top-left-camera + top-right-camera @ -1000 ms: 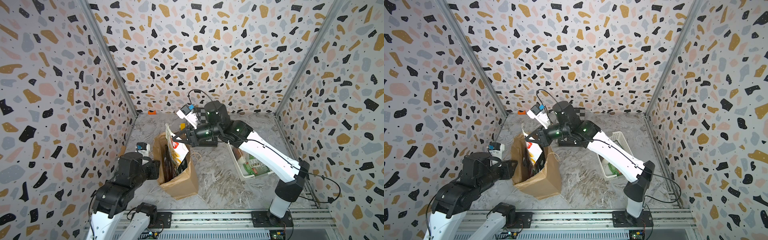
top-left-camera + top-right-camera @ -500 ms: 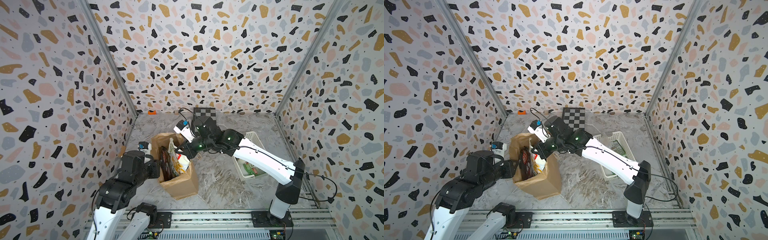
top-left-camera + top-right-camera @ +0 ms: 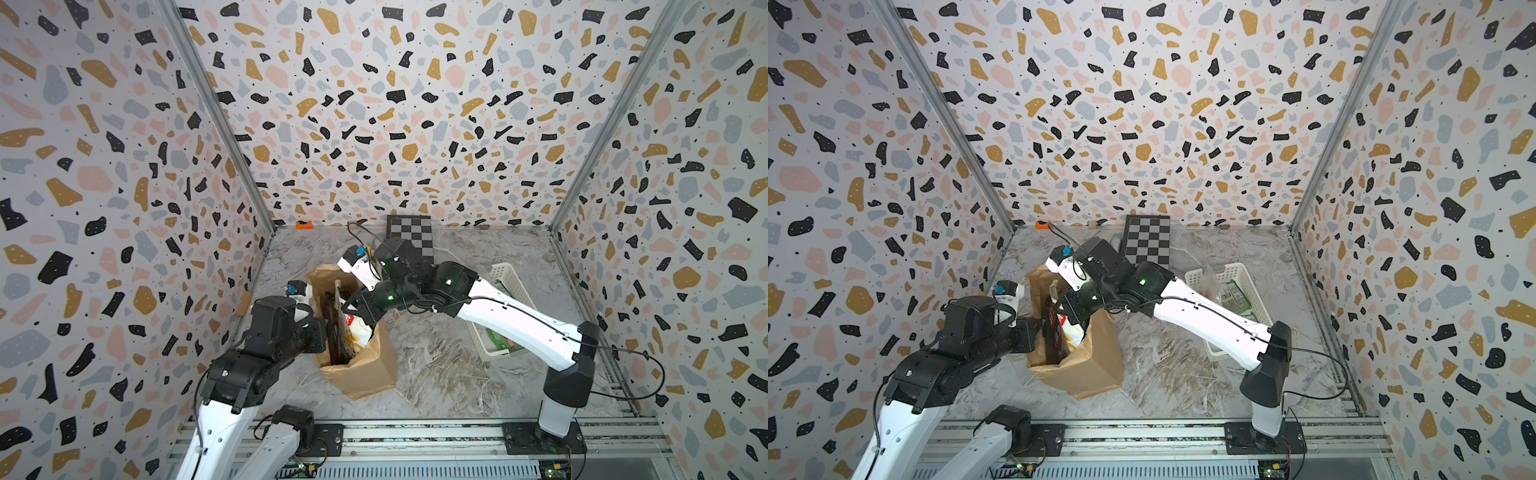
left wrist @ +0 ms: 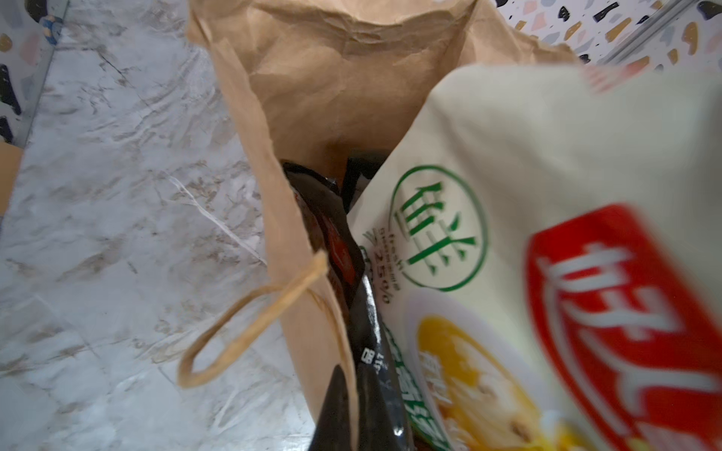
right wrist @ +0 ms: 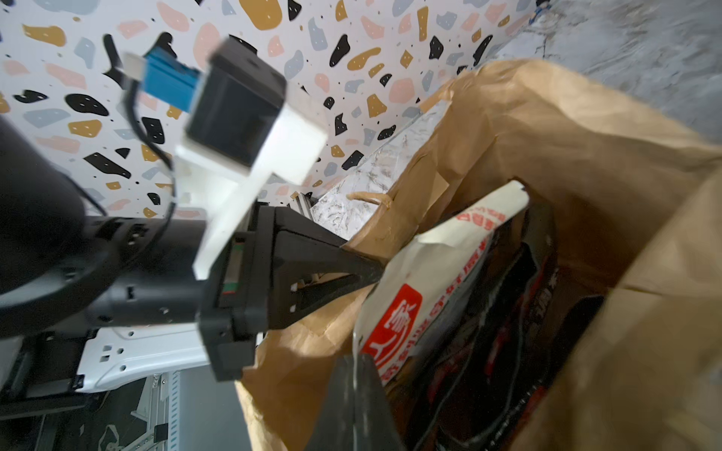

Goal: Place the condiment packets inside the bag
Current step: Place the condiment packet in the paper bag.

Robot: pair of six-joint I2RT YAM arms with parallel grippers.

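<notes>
Cream packet (image 5: 429, 281) sits in the mouth of the bag (image 3: 365, 370), its edge pinched between the closed fingers of the right tool (image 5: 353, 390). Dark packets (image 5: 508, 312) lie just beyond it inside. The left tool (image 5: 371, 269) is clamped tight on the bag's rim.

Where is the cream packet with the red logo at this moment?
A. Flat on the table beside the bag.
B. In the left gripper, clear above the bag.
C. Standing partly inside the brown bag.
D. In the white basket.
C: the cream packet stands in the open mouth of the bag, pinched by the right gripper.
</notes>
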